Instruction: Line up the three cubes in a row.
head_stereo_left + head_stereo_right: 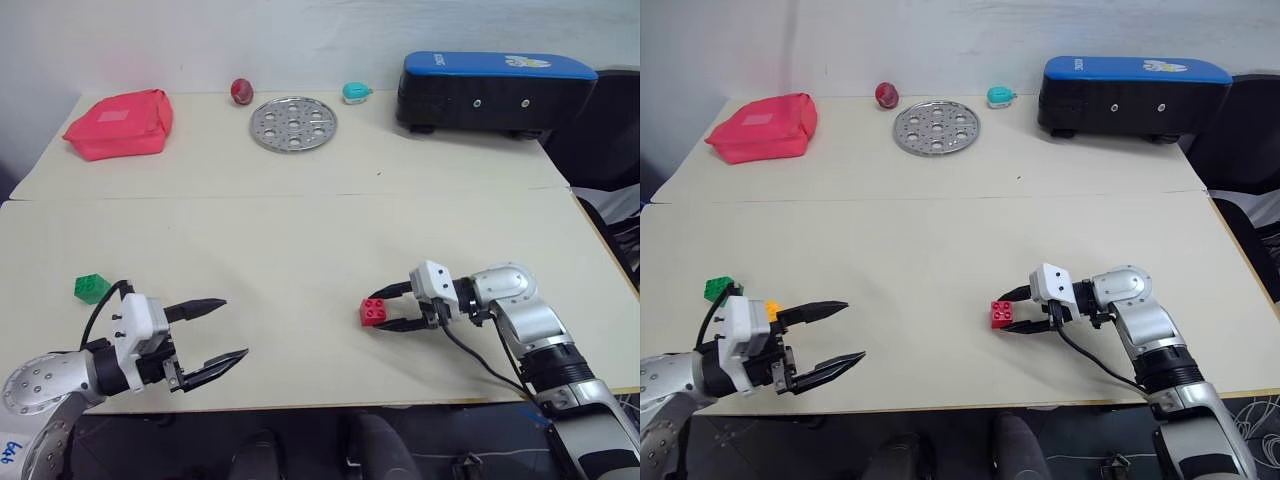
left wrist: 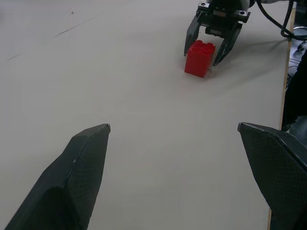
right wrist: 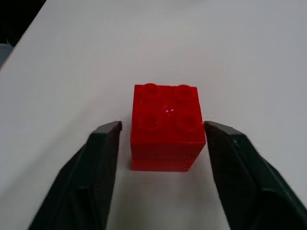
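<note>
Three small studded plastic bricks sit on the pale worktop (image 1: 300, 240). The red brick (image 1: 375, 312) stands right of centre in the lower half of the head views, studs up, resting on the surface between the two black fingers of the right gripper (image 1: 383, 308). In the right wrist view a narrow gap shows on the left side of the red brick (image 3: 166, 127), so the right gripper (image 3: 163, 132) is released around it, not clenched. The green brick (image 1: 91, 288) lies at the lower left of the frame, and the yellow-orange brick (image 1: 771, 309) shows just beside it in the right eye view, mostly hidden behind the left wrist housing. The left gripper (image 1: 225, 329) hangs low over the bottom-left corner, spread wide and holding nothing, its tips aimed toward the red brick.

Along the top of the frame lie a red fabric pouch (image 1: 121, 124) at upper left, a dark red ball (image 1: 241, 91), a round perforated metal plate (image 1: 293, 124), a small teal object (image 1: 355, 93) and a black case with a blue lid (image 1: 495, 92) at upper right. All of these are well apart from the bricks.
</note>
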Action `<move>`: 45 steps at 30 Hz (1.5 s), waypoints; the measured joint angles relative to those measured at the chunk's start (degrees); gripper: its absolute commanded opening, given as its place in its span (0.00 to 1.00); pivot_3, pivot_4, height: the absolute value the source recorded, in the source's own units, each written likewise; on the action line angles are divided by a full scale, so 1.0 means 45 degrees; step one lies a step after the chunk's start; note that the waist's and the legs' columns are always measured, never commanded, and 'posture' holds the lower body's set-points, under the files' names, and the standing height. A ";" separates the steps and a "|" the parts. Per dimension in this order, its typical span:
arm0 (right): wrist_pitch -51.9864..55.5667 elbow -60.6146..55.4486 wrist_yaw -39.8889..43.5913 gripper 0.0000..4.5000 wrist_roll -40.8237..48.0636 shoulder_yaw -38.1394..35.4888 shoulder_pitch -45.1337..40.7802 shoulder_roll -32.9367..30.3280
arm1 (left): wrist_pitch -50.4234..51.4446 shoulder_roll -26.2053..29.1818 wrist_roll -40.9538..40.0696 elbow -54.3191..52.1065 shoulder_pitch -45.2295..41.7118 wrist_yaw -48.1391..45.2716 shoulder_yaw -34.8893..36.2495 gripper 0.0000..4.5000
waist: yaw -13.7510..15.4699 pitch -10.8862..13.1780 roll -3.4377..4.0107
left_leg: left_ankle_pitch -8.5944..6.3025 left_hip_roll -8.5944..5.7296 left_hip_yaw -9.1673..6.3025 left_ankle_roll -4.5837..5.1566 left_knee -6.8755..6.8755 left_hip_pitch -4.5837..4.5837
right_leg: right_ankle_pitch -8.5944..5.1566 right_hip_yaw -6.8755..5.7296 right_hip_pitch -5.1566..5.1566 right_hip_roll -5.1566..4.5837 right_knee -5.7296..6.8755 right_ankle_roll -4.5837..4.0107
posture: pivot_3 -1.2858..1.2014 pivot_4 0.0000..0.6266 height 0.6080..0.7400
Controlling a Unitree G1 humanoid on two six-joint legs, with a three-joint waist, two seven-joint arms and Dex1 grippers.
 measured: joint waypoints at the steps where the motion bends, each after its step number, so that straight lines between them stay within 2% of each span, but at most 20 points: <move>1: -0.0152 -0.0002 -0.0051 0.93 0.0182 -0.0182 -0.0014 0.0034 | -0.0032 -0.0011 0.0001 0.0012 0.0162 0.0027 0.0268 1.00 | -0.0002 0.0000 0.0000 | 0.0002 0.0003 0.0001 -0.0005 0.0000 0.0001 | -0.0001 -0.0002 0.0000 0.0001 0.0000 -0.0002 | 0.52 0.24 1.00; 2: -0.0194 -0.0004 -0.0081 0.98 0.0327 -0.0347 -0.0049 0.0051 | -0.0069 -0.0047 0.0001 0.0016 0.0298 0.0032 0.0465 1.00 | 0.0003 0.0000 0.0000 | 0.0002 0.0003 0.0000 -0.0004 0.0000 0.0001 | -0.0001 -0.0002 -0.0002 0.0001 -0.0001 -0.0002 | 0.52 0.24 1.00; 6: -0.0370 -0.0716 -0.0109 0.99 0.1343 -0.1292 -0.0051 0.0036 | -0.0248 -0.0566 -0.0005 0.0110 0.1182 0.0201 0.1754 1.00 | 0.0011 0.0003 -0.0006 | -0.0015 0.0008 -0.0001 0.0022 -0.0001 -0.0001 | -0.0001 -0.0007 0.0000 0.0000 -0.0007 -0.0002 | 0.52 0.24 1.00; 8: 0.0168 -0.1607 -0.0008 0.99 0.2205 -0.1797 0.0612 -0.0181 | -0.0568 -0.1570 -0.0154 0.0213 0.2104 0.0526 0.3263 1.00 | 0.0005 0.0001 -0.0011 | -0.0031 0.0019 -0.0001 0.0021 -0.0012 -0.0002 | -0.0006 -0.0016 0.0001 -0.0001 -0.0021 -0.0010 | 0.52 0.24 1.00; 10: 0.0547 -0.1767 0.0284 0.99 0.3698 -0.3058 0.1785 -0.0252 | -0.0998 -0.3060 -0.0508 0.1471 0.2958 0.1560 0.5782 1.00 | 0.0032 0.0000 -0.0033 | -0.0052 0.0034 -0.0004 0.0024 -0.0013 -0.0009 | -0.0017 -0.0033 0.0004 0.0011 -0.0050 -0.0019 | 0.52 0.24 1.00; 12: 0.0678 -0.1642 0.0292 0.99 0.4193 -0.3653 0.2249 -0.0251 | -0.1124 -0.3698 -0.0803 0.2490 0.3082 0.2362 0.7210 1.00 | 0.0037 0.0006 -0.0044 | -0.0060 0.0033 -0.0004 0.0034 -0.0005 -0.0005 | -0.0017 -0.0033 0.0007 0.0015 -0.0052 -0.0019 | 0.52 0.24 1.00; 14: 0.0665 -0.1683 -0.0164 0.99 0.4311 -0.3982 0.2536 -0.0055 | -0.1302 -0.4246 -0.1194 0.3305 0.3122 0.3143 0.8292 1.00 | 0.0025 0.0005 -0.0056 | -0.0068 0.0027 -0.0004 0.0049 0.0005 0.0008 | -0.0010 -0.0029 0.0022 0.0005 -0.0045 -0.0011 | 0.52 0.24 1.00; 17: 0.0328 -0.1810 -0.0075 0.99 0.4412 -0.4002 0.3153 0.0270 | -0.1783 -0.4986 -0.1165 0.4391 0.3389 0.3750 0.8860 1.00 | 0.0021 0.0003 -0.0074 | -0.0073 0.0013 0.0002 0.0061 -0.0007 0.0084 | -0.0009 -0.0026 0.0091 -0.0007 -0.0057 -0.0018 | 0.52 0.24 1.00; 20: 0.0081 -0.1977 0.0293 0.99 0.4466 -0.3995 0.3625 0.0317 | -0.2129 -0.5577 -0.0830 0.4903 0.3558 0.4224 0.8805 1.00 | 0.0059 0.0010 -0.0121 | -0.0077 0.0012 0.0002 0.0064 -0.0015 0.0094 | -0.0013 -0.0026 0.0098 -0.0011 -0.0056 -0.0025 | 0.52 0.24 1.00; 23: -0.0144 -0.2381 0.0453 0.99 0.4583 -0.3930 0.3644 0.0537 | -0.1802 -0.5615 -0.0869 0.4283 0.3379 0.4747 0.8117 1.00 | 0.0141 -0.0003 -0.0153 | -0.0077 0.0013 -0.0014 0.0063 -0.0016 0.0091 | -0.0013 -0.0031 0.0101 -0.0013 -0.0054 -0.0025 | 0.52 0.24 1.00; 29: -0.0172 -0.2529 0.0516 0.99 0.4613 -0.3776 0.3563 0.0808 | 0.1360 -0.3641 -0.1436 0.2562 0.0661 0.8013 0.6530 1.00 | 0.0206 -0.0012 -0.0166 | -0.0075 0.0017 -0.0007 0.0050 -0.0036 0.0105 | -0.0015 -0.0027 0.0097 -0.0021 -0.0021 -0.0031 | 0.52 0.24 1.00; 33: -0.0172 -0.2575 0.0507 0.99 0.4581 -0.3524 0.3263 0.0948 | 0.3443 -0.2358 -0.1512 0.2557 -0.1411 0.9888 0.5536 1.00 | 0.0082 -0.0010 -0.0160 | -0.0059 0.0021 0.0015 0.0020 -0.0061 0.0130 | -0.0015 -0.0021 0.0098 -0.0020 -0.0010 -0.0031 | 0.52 0.24 1.00; 36: -0.0125 -0.2724 0.0384 0.99 0.4554 -0.3383 0.3240 0.1014 | 0.4683 -0.1656 -0.0979 0.3455 -0.2844 1.0804 0.4422 1.00 | 0.0050 -0.0007 -0.0156 | -0.0045 0.0031 0.0016 -0.0012 -0.0066 0.0133 | -0.0021 -0.0026 0.0087 -0.0004 -0.0003 -0.0041 | 0.52 0.24 1.00; 42: -0.0119 -0.3010 0.0100 0.99 0.4404 -0.3225 0.3081 0.1094 | 0.5609 -0.1443 -0.0307 0.4561 -0.4039 1.1076 0.3138 1.00 | 0.0058 -0.0007 -0.0156 | -0.0026 0.0039 0.0017 -0.0061 -0.0064 0.0137 | -0.0025 -0.0027 0.0083 0.0004 0.0007 -0.0048 | 0.52 0.24 1.00; 45: -0.0130 -0.3015 -0.0109 1.00 0.4386 -0.3210 0.3082 0.1123 | 0.5734 -0.1464 -0.0017 0.4622 -0.4199 1.1162 0.2991 0.88 | 0.0078 -0.0007 -0.0156 | -0.0026 0.0037 0.0017 -0.0063 -0.0063 0.0137 | -0.0025 -0.0027 0.0083 0.0000 0.0007 -0.0049 | 0.52 0.24 1.00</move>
